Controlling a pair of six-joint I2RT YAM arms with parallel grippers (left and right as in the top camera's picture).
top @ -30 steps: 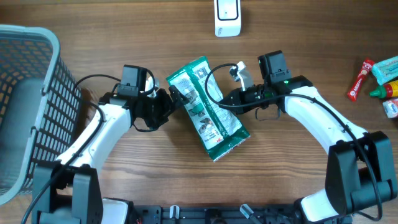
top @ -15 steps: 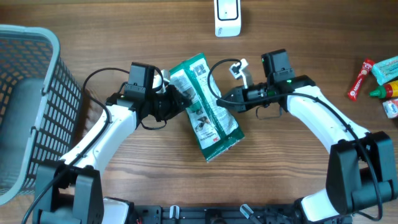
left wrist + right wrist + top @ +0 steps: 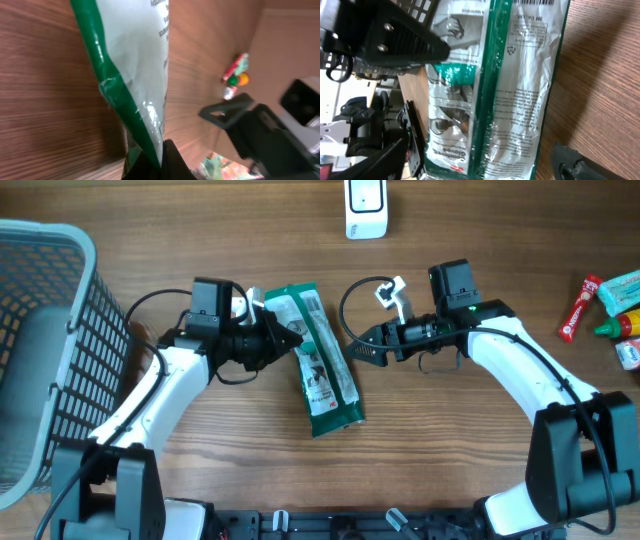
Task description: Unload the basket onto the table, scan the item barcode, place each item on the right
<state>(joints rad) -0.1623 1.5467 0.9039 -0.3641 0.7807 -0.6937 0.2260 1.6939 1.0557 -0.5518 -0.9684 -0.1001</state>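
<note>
At the left edge of the bench (image 3: 200, 480) stands a wire basket (image 3: 60, 300), well clear of the work. Next come the left fingers (image 3: 284, 340), clamped shut on the left long edge of the green and white packet (image 3: 325, 375), near its far end. The left wrist view shows the film pinched between them.

The packet is near the middle of the bench. Its long axis runs from the far edge towards the near edge, with the near end leaning slightly right. Whether it rests on the wood or hangs just above it, I cannot tell.

Just to its right, and apart from it, the right fingers (image 3: 362, 350) stand spread wide and hold nothing, pointing at its right long edge. The right wrist view shows a barcode (image 3: 534, 2) at one end of the packet.

The white scanner (image 3: 366, 208) lies at the far edge, beyond the packet's far end and a little to its right. The left arm alone carries the packet, so the likely move is to hand it over to the right fingers. Small items (image 3: 605, 305) lie by the right edge.
</note>
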